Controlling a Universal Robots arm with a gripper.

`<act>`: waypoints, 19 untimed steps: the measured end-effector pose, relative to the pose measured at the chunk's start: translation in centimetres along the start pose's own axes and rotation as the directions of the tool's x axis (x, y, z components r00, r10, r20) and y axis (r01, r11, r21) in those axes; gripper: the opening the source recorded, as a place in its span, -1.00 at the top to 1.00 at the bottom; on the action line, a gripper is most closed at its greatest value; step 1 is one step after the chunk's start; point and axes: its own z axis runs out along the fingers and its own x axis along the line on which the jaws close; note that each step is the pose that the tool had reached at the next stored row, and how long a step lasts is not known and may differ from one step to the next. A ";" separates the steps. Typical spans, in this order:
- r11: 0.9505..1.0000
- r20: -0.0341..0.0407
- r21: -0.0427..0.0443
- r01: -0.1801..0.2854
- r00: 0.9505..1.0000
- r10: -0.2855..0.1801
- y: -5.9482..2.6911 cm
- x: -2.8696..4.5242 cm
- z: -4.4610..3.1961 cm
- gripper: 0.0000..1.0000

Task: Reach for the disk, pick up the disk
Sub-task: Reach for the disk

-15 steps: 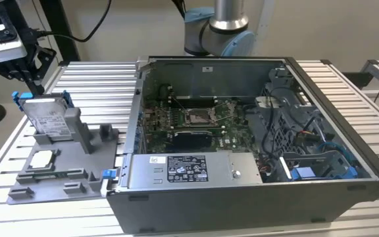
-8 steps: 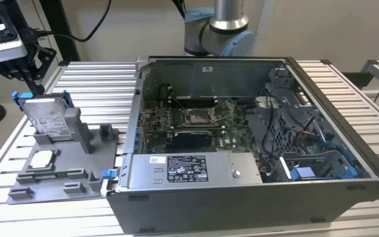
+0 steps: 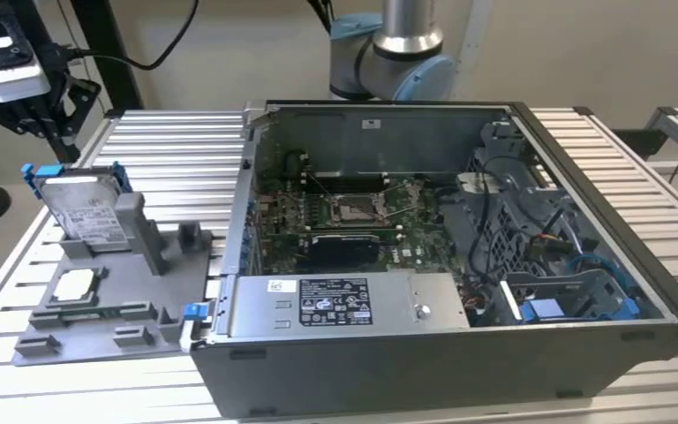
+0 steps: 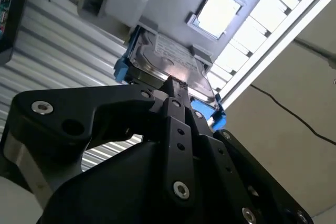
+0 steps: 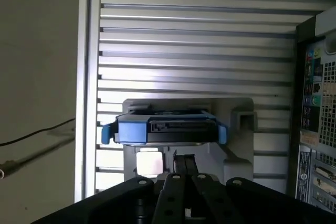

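Fingers (image 4: 172, 124) of the gripper (image 4: 176, 84) lie pressed together with only a thin seam between them, holding nothing; in the first wrist view the same black fingertips (image 5: 188, 164) sit side by side with the gripper (image 5: 184, 159) pointed toward the disk (image 5: 165, 128). In the exterior view the gripper (image 3: 52, 132) hangs at the far end of the exterior view's left side, above the slatted metal table (image 3: 169, 146), close to the top edge of the disk (image 3: 86, 210) but apart from it. The disk stands on edge, leaning slightly, in a grey holder (image 3: 139, 265) on the table at the exterior view's left. Its white label faces the near side and its blue bracket (image 3: 40, 173) shows at the top corners. In the second wrist view the disk (image 4: 168, 64) shows its metal face and label just past the fingertips, with blue bracket pieces at its ends. A small square chip (image 3: 77, 284) lies flat in the holder, nearer than the disk. To the exterior view's right of the holder stands an open computer case (image 3: 457, 362). Inside are a green motherboard (image 3: 339, 212), a silver box with a white and black label (image 3: 339, 305) along the near wall, and a small blue bracket (image 3: 549, 311) at the near right. The arm's base (image 3: 392, 53) rises beyond the case's far wall.
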 end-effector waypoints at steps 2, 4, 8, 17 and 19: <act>1.000 0.001 0.000 0.000 1.000 0.000 0.18 0.81 0.03 1.00; 1.000 0.001 0.000 0.000 1.000 0.000 0.41 1.63 0.06 1.00; 1.000 0.002 0.000 0.000 1.000 0.000 1.16 2.60 0.10 1.00; 1.000 0.002 0.000 0.000 1.000 0.000 1.64 3.73 0.16 1.00; 1.000 0.002 0.000 0.001 1.000 -0.001 1.64 3.93 0.16 1.00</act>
